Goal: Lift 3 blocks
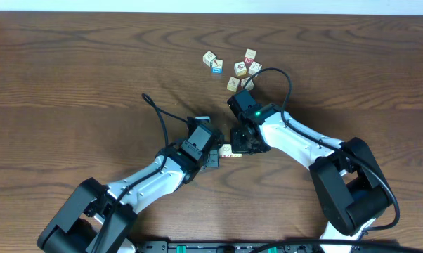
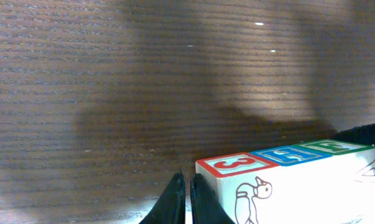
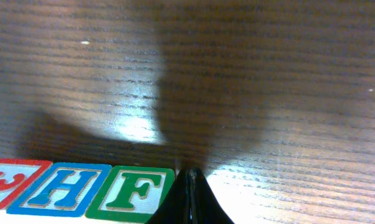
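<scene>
Three blocks stand in a tight row between my two grippers: a red-edged "3" (image 2: 237,164), a blue-edged "H" (image 2: 291,154) and a green-edged "F" (image 2: 337,147). From overhead the row (image 1: 230,150) is mostly hidden by the fingers. My left gripper (image 2: 187,177) is shut, its fingers pressed together against the outer side of the "3" block. My right gripper (image 3: 189,171) is shut too and sits against the outer side of the "F" block (image 3: 131,191). Neither holds anything between its fingers. Whether the row rests on the table I cannot tell.
Several loose picture cubes (image 1: 234,67) lie scattered at the back of the wooden table (image 1: 71,63), just beyond the right arm's wrist (image 1: 248,107). A black cable (image 1: 285,77) loops above that arm, and another cable (image 1: 159,116) trails from the left arm.
</scene>
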